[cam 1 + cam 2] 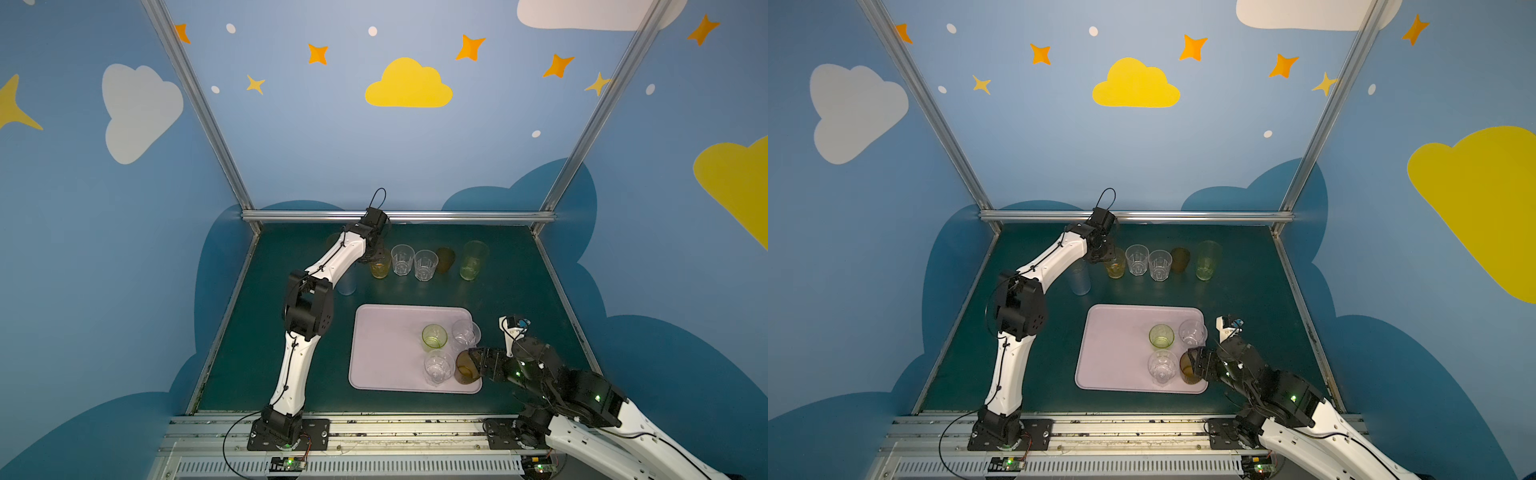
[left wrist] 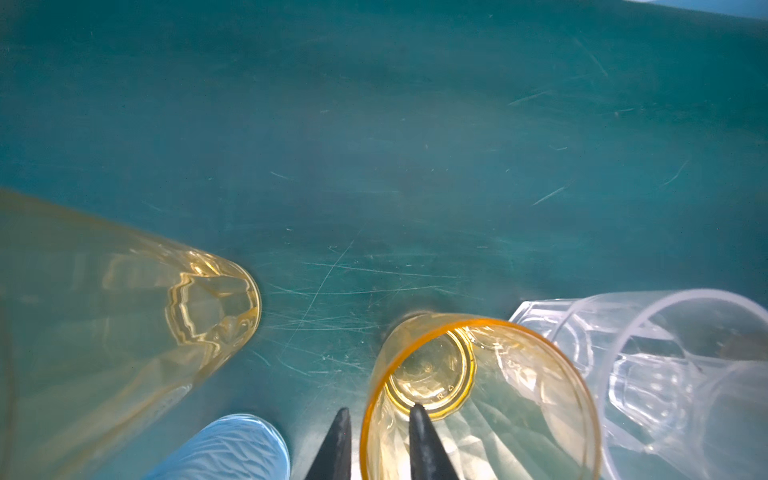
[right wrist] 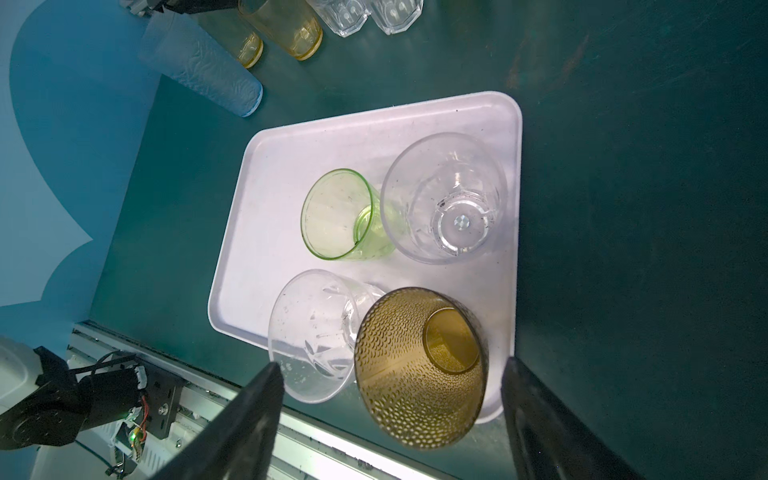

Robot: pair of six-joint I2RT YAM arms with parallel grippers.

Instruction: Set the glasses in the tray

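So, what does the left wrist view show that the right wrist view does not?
Only left wrist: the left gripper straddling the rim of the short amber glass. Only right wrist: the lilac tray, and the open right gripper either side of the brown dotted glass. Both: the short amber glass, the tall blue glass, the green table.

11 see-through glasses (image 1: 434, 336), 1 pale lilac tray (image 1: 386, 349)

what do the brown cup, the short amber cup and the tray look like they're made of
Brown tumbler: see-through, dimpled wall, probably moulded plastic.
Amber tumbler: clear, glossy, moulded mark on its base, likely plastic.
Tray: opaque matte lilac, rounded rim, probably plastic.
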